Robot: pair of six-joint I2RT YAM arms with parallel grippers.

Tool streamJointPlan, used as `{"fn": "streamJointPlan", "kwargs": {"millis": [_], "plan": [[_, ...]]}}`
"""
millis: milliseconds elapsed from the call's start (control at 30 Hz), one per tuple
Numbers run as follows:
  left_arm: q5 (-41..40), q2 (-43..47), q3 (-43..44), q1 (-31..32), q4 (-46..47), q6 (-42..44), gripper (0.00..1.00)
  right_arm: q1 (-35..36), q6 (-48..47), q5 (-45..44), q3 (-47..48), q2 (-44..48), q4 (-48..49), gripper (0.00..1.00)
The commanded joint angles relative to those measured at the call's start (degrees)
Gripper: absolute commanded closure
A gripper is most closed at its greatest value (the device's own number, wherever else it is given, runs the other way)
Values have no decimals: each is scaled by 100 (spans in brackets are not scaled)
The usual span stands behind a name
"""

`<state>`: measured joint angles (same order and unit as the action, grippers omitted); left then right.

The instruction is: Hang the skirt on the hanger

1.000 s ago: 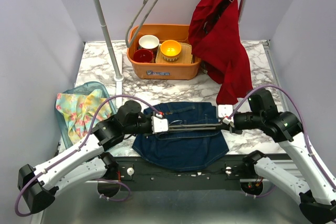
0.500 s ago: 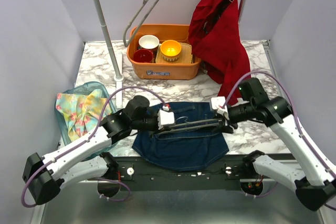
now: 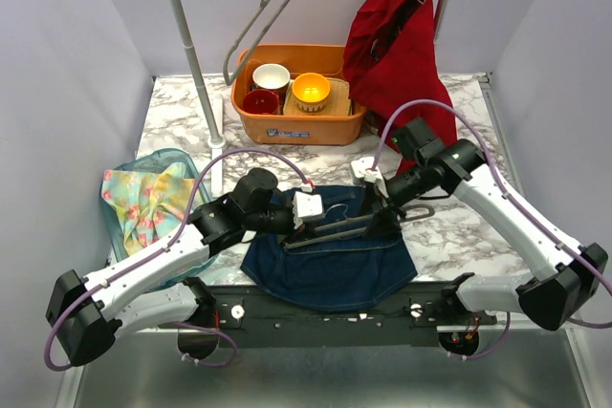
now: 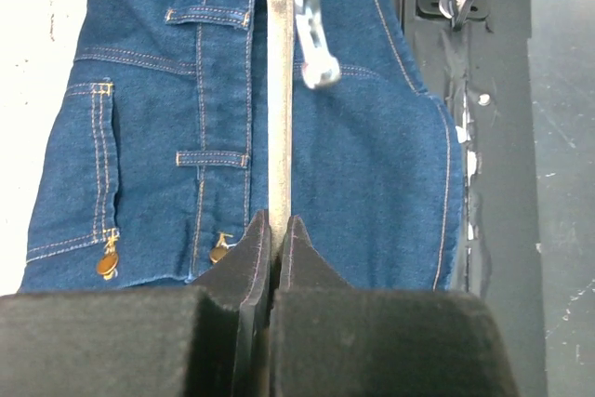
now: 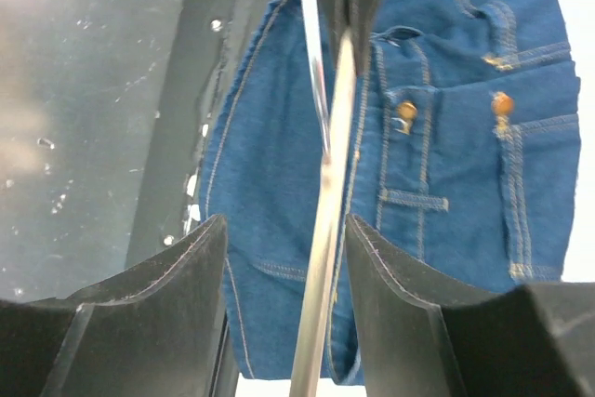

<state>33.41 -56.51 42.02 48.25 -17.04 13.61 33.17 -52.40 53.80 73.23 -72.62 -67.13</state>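
Jaws of the left gripper [image 4: 270, 230] are pinched tight on the hanger [image 4: 280, 118] bar, which runs over the skirt [image 4: 372, 165]. Opposite, the right gripper [image 5: 286, 222] stands apart, fingers either side of the same bar without gripping it. Beneath both, the denim skirt lies flat at the table [image 3: 182, 112] near edge.

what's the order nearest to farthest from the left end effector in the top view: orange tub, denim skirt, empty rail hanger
1. denim skirt, right under the left end effector
2. orange tub, behind it
3. empty rail hanger, farthest back
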Motion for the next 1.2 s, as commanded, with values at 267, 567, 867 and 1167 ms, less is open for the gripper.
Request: {"fn": "streamJointPlan", "kwargs": {"millis": [267, 567, 867, 1167], "plan": [[360, -158, 236, 18, 113, -271, 100, 849, 643, -704, 157, -516, 754, 73], [-834, 298, 245, -26, 209, -857, 80, 884, 1424, -442, -458, -279, 1535, 99], [-2039, 2134, 544, -44, -422, -2291, 23, 805, 3705, 333, -1880, 72, 3658, 99], [-2348, 3251, -439, -35, -222, -5328, 31, 744, 6530, 114, -3711, 196, 7450, 99]]}}
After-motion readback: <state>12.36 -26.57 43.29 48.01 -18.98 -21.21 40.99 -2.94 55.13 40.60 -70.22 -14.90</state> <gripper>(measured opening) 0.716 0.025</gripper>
